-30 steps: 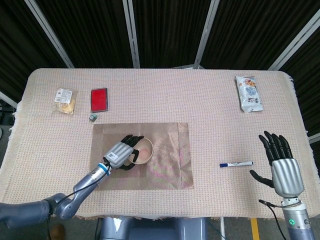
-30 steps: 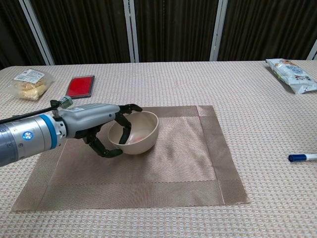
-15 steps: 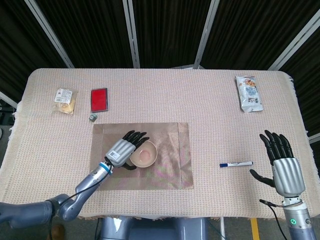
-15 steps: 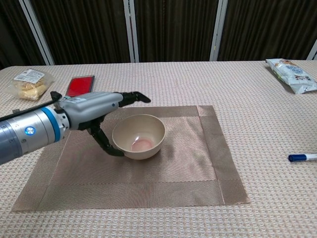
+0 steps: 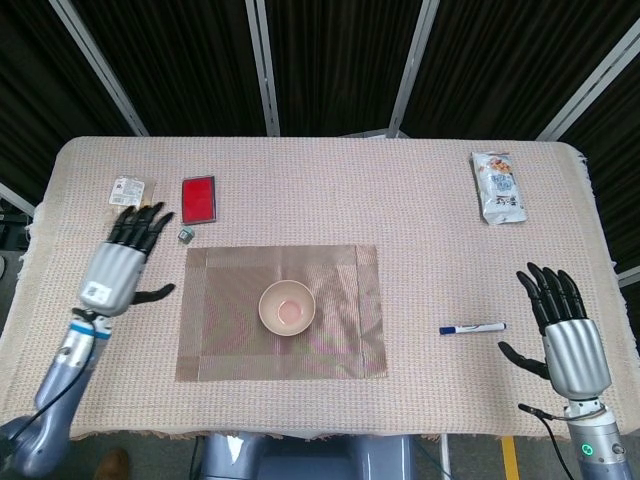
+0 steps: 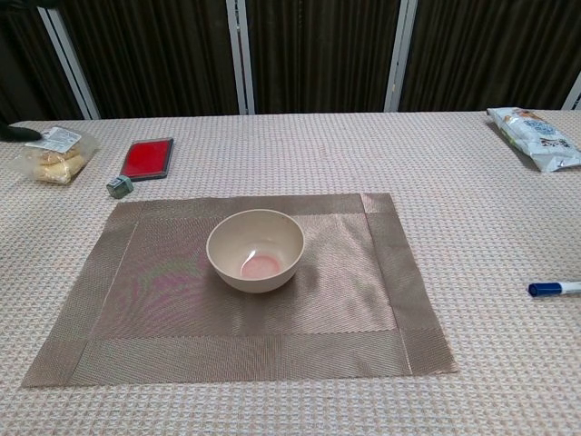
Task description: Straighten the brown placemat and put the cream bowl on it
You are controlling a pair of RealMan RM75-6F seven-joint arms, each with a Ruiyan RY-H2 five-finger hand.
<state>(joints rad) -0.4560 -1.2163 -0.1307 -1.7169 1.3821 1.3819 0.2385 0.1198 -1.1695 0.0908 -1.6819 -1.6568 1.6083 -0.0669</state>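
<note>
Cream bowl (image 5: 287, 306) sits upright on the squared brown placemat (image 5: 330, 340); placement appears complete. Left hand (image 5: 118, 268) and right hand (image 5: 565, 335): fingers spread, empty. Next: none required.

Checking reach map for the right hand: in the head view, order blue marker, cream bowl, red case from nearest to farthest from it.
From the right hand:
1. Blue marker, just to its left on the tablecloth.
2. Cream bowl, mid-table on the brown placemat.
3. Red case, far back left corner area.
</note>
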